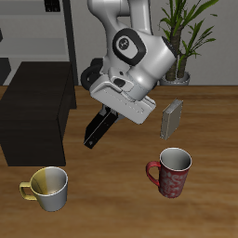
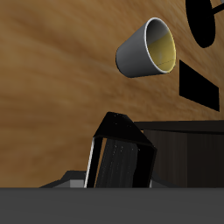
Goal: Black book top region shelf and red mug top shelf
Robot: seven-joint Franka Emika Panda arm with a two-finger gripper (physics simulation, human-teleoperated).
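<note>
My gripper [image 1: 106,112] is shut on the black book [image 1: 98,129] and holds it tilted in the air above the table, just beside the shelf [image 1: 37,110]. The shelf is a low black-brown cabinet with a flat top. In the wrist view the black book [image 2: 122,159] hangs close below the camera, with the shelf's dark side [image 2: 188,149] beside it. The red mug [image 1: 172,173] stands upright on the table near the front edge, apart from the gripper.
A yellow-and-white mug [image 1: 48,186] stands near the front edge in front of the shelf; it also shows in the wrist view [image 2: 149,48]. A grey book [image 1: 172,118] stands upright farther back, behind the red mug. A potted plant [image 1: 186,37] is at the back.
</note>
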